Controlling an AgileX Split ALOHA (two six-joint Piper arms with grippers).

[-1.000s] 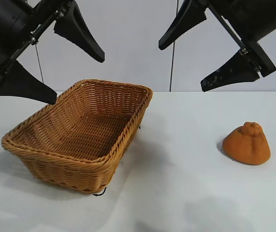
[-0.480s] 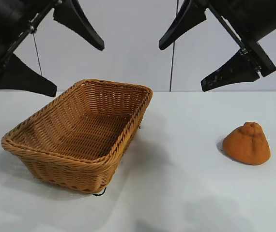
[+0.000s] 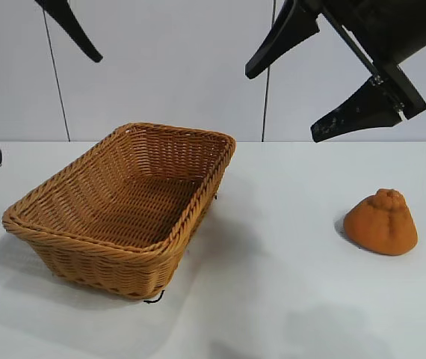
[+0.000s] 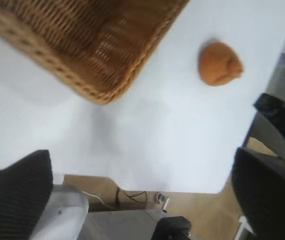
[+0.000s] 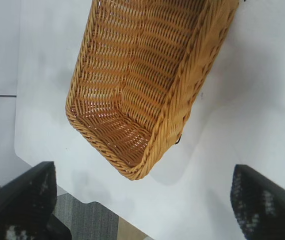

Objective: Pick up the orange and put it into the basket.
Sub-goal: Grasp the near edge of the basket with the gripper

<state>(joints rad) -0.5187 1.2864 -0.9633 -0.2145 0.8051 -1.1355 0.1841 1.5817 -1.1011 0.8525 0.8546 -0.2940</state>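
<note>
Exterior view: the orange [image 3: 381, 222] is being left untouched on the table [image 3: 288, 284] at 3 o'clock from the basket [image 3: 123, 206], judged light, firm, best taken around its broad base by the spread-fingered right gripper [image 3: 318, 78]; the left gripper [image 3: 26, 82], likewise spread, is being kept high at 10 o'clock.

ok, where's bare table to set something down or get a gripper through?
Widest bare patch of table: between the basket and the orange. The front strip below both is free too. Basket fills the left half; only narrow margins there. Both grippers hang open above, left gripper, right gripper.
</note>
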